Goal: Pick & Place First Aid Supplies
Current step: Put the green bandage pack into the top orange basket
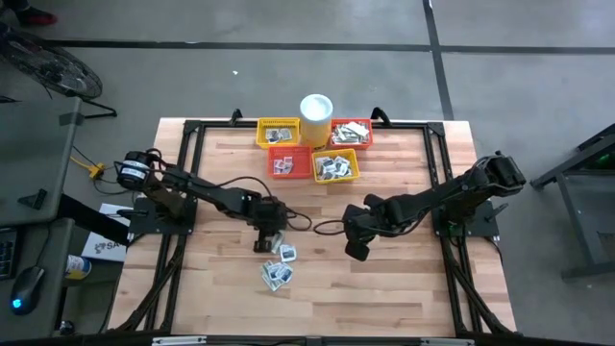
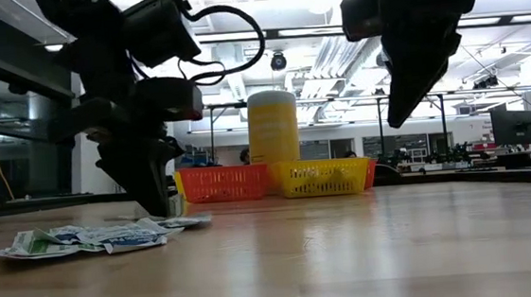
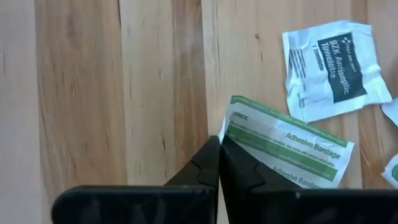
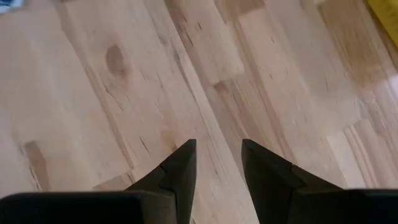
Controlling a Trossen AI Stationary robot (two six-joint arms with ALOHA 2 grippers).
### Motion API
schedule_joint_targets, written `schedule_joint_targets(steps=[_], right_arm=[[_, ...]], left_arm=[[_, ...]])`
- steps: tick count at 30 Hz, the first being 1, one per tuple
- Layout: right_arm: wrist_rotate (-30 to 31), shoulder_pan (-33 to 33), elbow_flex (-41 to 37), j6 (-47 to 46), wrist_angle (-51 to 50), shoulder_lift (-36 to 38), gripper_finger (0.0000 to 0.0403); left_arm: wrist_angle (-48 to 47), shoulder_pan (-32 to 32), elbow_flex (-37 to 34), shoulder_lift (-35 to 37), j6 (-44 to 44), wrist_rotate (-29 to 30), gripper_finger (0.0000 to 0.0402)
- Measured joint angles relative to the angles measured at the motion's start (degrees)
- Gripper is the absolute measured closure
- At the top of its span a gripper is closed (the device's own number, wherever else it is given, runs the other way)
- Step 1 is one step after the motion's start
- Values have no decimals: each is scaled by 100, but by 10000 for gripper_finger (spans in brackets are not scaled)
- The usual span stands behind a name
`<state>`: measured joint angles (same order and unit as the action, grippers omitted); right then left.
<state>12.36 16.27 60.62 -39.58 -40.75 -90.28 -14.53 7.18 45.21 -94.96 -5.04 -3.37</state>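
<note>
Several first aid sachets lie flat on the wooden table in a loose cluster (image 1: pixel 279 266) at the near centre-left, seen edge-on in the low view (image 2: pixel 92 238). My left gripper (image 3: pixel 219 142) is down at the table at the cluster's far-left side (image 1: pixel 266 240), shut at the corner of a green-and-white adhesive bandage packet (image 3: pixel 292 146). A white antiseptic towelette sachet (image 3: pixel 333 68) lies just to the near right of that packet. My right gripper (image 4: pixel 217 152) hangs open above bare wood right of centre (image 1: pixel 357 250), holding nothing. My left gripper has its two fingertips closed together on the bandage packet's far corner (image 3: pixel 229 127), coming from above and slanting down. The corner runs in at the seam between the fingers; how much of it is caught is hidden by the fingers. The packet lies flat on the table.
At the far centre stand small mesh baskets holding sachets: yellow (image 1: pixel 279 133), red (image 1: pixel 288 161), yellow (image 1: pixel 335 166) and red-orange (image 1: pixel 351 133), with a yellow cylindrical container with a white lid among them. Bare wood lies between the two grippers and along the near edge.
</note>
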Motion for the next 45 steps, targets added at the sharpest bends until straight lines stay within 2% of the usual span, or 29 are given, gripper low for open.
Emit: schedule_joint_targets(steps=[11, 17, 22, 27, 31, 36, 41, 45], right_arm=[[128, -15, 0, 545, 1041, 0, 281], [413, -20, 4, 830, 1388, 0, 281], [635, -151, 4, 812, 1651, 0, 281], [510, -385, 4, 870, 2114, 38, 278], [482, -583, 7, 977, 2435, 174, 258], [510, -916, 7, 1155, 2607, 380, 210], [403, -1283, 7, 1389, 2671, 592, 163], [186, -1489, 7, 1761, 3020, 753, 142]], left_arm=[[-295, 0, 819, 506, 2, 1137, 401], [-374, 0, 1362, 673, 25, 1647, 401], [-728, 0, 1905, 836, 167, 2313, 401], [-1247, -4, 2413, 864, 241, 3175, 401], [-1428, -4, 2661, 855, 242, 3655, 402], [-1426, -4, 2861, 855, 223, 4172, 401], [-1403, -4, 3102, 857, 222, 4311, 401], [-1383, -4, 3253, 856, 221, 4392, 401]])
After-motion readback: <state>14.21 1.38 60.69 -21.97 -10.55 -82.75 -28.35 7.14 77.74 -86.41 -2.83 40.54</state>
